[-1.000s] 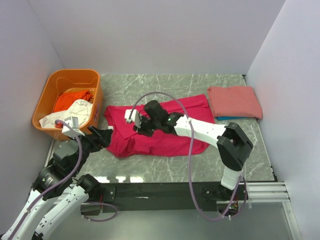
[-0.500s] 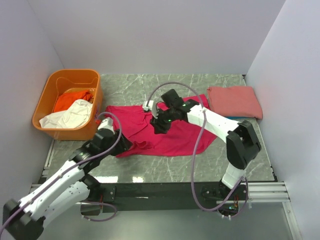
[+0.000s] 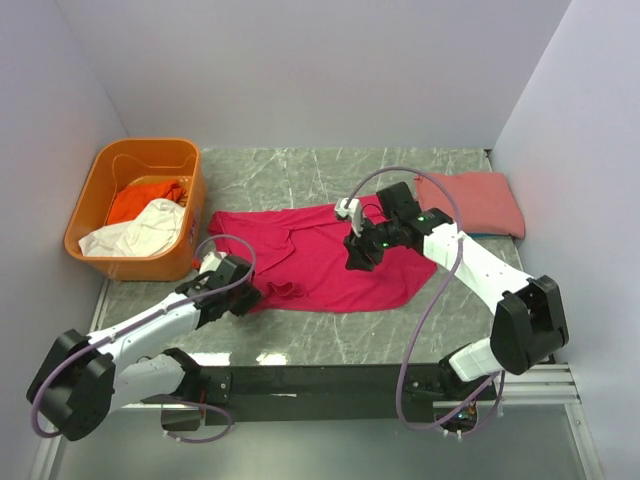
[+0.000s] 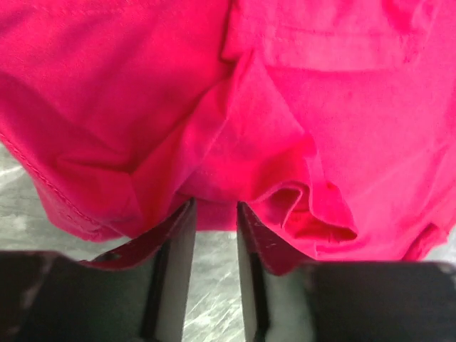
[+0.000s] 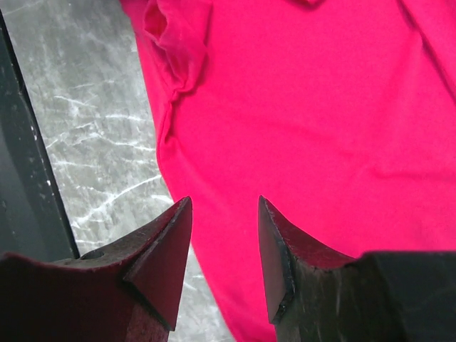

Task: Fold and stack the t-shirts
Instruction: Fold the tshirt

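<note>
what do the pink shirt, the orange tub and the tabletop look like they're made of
shirt: soft knit cloth, probably cotton, matte; it wrinkles and bunches, and the left wrist view shows a stitched hem.
tub: rigid plastic, smooth and slightly glossy, with a moulded rim that holds its shape.
tabletop: grey-green marble look with white veins and some sheen; whether it is real stone or printed laminate cannot be told.

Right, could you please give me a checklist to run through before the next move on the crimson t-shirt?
1. The left hand at the crimson t-shirt's near edge: ok.
2. Its grip on that edge: cannot tell; cloth only reaches the fingertips.
3. The right hand gripping the shirt: not ok; it is open above the cloth.
4. Shirt lying flat: not ok; rumpled at its near left.
5. The folded salmon t-shirt as stack base, far right: ok.
</note>
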